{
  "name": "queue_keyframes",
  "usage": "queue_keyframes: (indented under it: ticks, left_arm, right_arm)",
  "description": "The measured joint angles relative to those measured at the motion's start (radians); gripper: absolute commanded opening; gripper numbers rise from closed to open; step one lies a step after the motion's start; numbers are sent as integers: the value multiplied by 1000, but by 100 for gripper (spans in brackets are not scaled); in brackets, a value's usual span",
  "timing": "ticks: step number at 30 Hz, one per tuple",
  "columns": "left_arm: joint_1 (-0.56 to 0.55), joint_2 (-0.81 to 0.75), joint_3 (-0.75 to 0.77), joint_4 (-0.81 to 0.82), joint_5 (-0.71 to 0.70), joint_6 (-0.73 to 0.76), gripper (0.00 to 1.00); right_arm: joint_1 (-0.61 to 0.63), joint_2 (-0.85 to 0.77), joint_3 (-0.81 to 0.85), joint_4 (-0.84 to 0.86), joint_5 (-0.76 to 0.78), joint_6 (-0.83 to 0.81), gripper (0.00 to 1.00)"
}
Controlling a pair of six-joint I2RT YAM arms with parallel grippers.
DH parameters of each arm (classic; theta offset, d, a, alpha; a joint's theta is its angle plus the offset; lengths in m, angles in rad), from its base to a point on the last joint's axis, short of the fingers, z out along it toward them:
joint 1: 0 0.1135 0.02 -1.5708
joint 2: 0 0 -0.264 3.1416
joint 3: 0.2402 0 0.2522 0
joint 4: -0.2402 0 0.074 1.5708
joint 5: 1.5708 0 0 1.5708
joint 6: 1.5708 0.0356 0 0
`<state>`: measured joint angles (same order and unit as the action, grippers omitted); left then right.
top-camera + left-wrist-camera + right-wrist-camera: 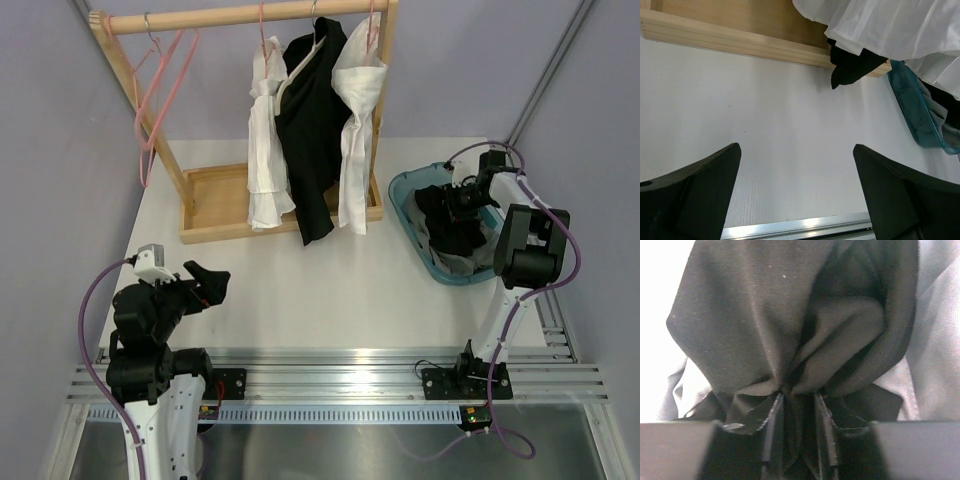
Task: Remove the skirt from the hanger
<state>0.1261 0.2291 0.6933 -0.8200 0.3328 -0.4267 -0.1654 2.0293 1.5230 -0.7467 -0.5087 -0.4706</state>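
**Left arm folded low at the near-left corner; right arm reached down into the basket.**
The left gripper (207, 283) hovered over the white table (300, 280), its fingers spread wide and holding nothing. On the wooden rail rack (250, 15), two white pleated skirts (265, 150) hung from thin pink hangers (262, 28) on either side of a black garment (312, 120). Inside the blue plastic basket (405, 190), the right gripper (796, 440) was clenched on bunched black cloth (740, 315).

free: bare table (330, 280) ahead of left tool (796, 150) | blocked: rack base (215, 200), hanging clothes (310, 120) behind; basket (402, 200) right
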Motion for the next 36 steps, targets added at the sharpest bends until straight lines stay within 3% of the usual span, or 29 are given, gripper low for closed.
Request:
queue_keyframes:
  ticks: [5, 8, 9, 16, 21, 36]
  left_arm:
    - [0, 0, 0, 0, 0, 0, 99]
    - [0, 0, 0, -1, 0, 0, 99]
    - [0, 0, 0, 0, 0, 0, 99]
    - [0, 0, 0, -1, -1, 0, 99]
    - [0, 0, 0, -2, -2, 0, 99]
    - [0, -16, 0, -1, -8, 0, 99]
  right_arm:
    - [0, -16, 17, -34, 31, -27, 56]
    - [0, -59, 51, -84, 55, -48, 76]
    - [0, -77, 74, -105, 59, -56, 99]
    - [0, -263, 253, -156, 74, -74, 99]
    - [0, -404, 254, -143, 102, -29, 99]
    - [0, -863, -237, 157, 321, 260, 100]
